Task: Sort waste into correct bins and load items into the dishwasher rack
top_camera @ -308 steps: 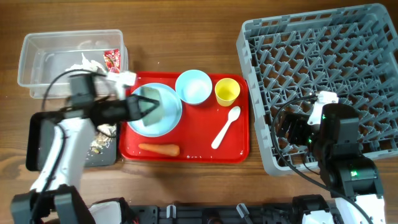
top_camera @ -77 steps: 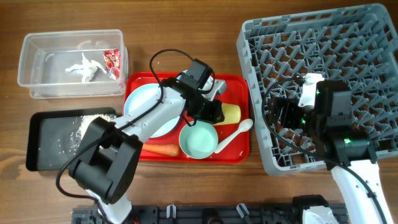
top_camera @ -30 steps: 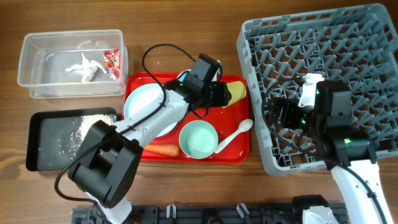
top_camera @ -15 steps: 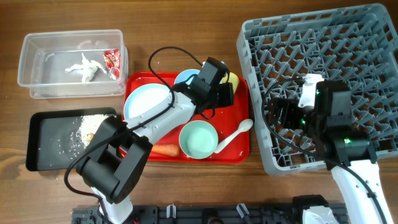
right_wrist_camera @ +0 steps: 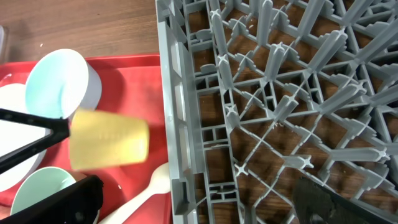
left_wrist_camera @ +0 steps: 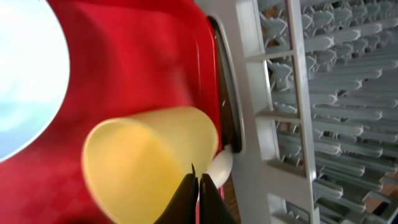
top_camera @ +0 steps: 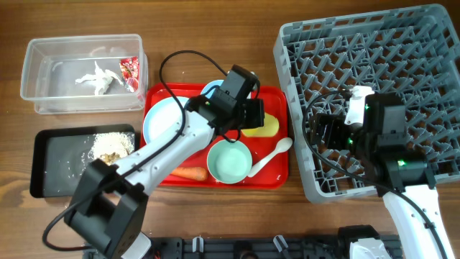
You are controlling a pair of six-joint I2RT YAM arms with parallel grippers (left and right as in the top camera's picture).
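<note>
The left fingers (left_wrist_camera: 184, 200) are just now squeezing shut on the rim of the small yellow cup (top_camera: 263, 126). It is tipping sideways over the red tray's (top_camera: 276, 175) right edge, beside the dishwasher rack (top_camera: 402, 65). The right fingers (right_wrist_camera: 68, 199) are staying wide apart and holding nothing. The cup is likely going down onto the tray next.

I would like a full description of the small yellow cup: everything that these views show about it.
The small yellow cup is plain, opaque and smooth, apparently plastic, and slightly tapered. It is tipped on its side, pinched at one end by the left end effector. It is over the right part of the red tray, close to the wall of the grey rack but apart from it. Whether it touches the tray cannot be told.
</note>
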